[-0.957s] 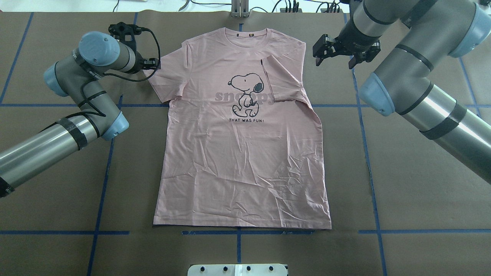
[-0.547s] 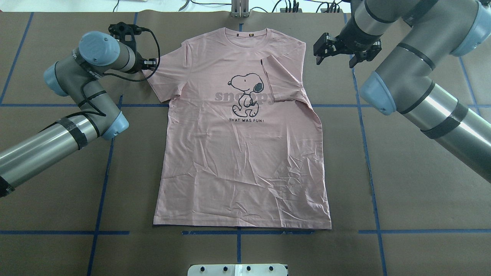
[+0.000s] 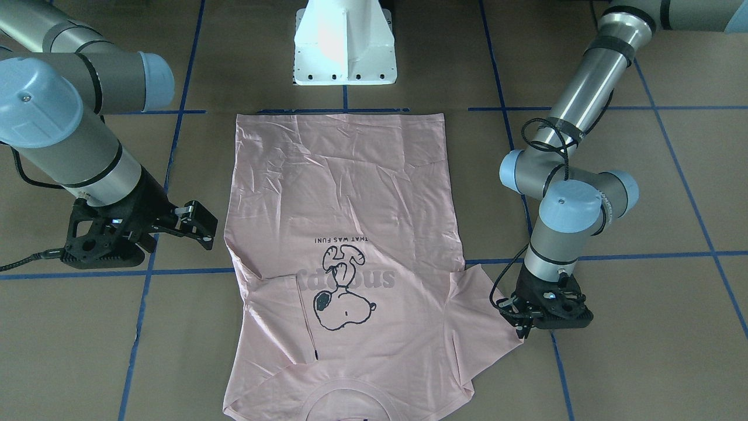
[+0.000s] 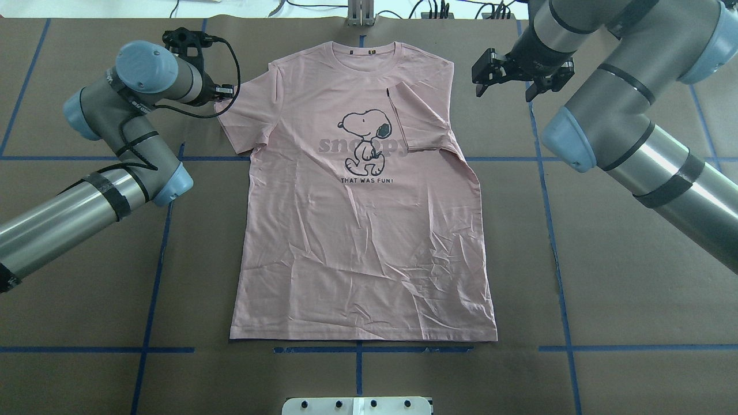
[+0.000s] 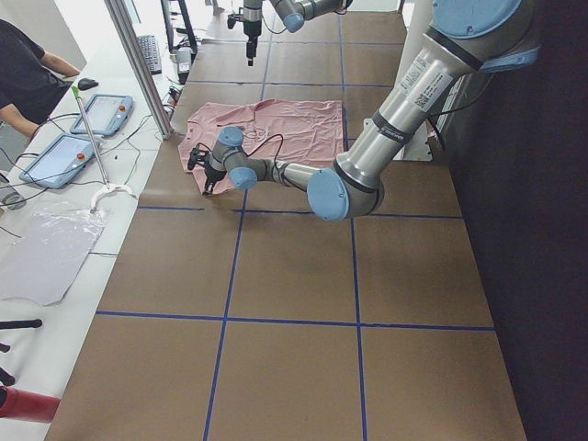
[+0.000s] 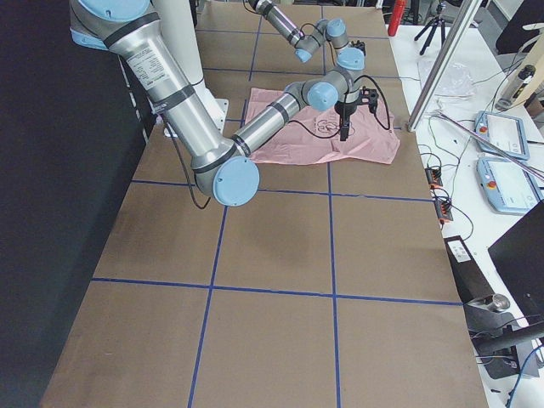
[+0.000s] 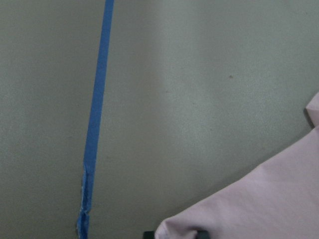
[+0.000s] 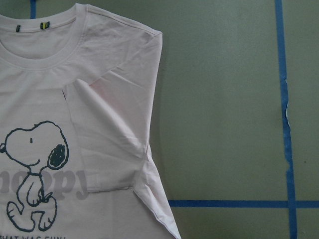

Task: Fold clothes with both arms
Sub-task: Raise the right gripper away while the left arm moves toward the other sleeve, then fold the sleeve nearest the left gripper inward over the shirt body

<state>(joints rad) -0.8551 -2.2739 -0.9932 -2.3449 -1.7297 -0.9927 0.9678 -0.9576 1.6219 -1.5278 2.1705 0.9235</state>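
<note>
Overhead exterior: your left claw (image 4: 223, 97) was closed on the pink T-shirt (image 4: 357, 242) at its sleeve (image 4: 245, 118), likely to fold it inward; your right claw (image 4: 503, 91) hung open, empty.

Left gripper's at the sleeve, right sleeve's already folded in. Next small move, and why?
Probably lift the left gripper slightly and carry the left sleeve inward over the chest. It seems to pinch that sleeve's tip, which lies spread flat, while the right sleeve is already folded onto the T-shirt and the right gripper hangs open, clear of the cloth.
</note>
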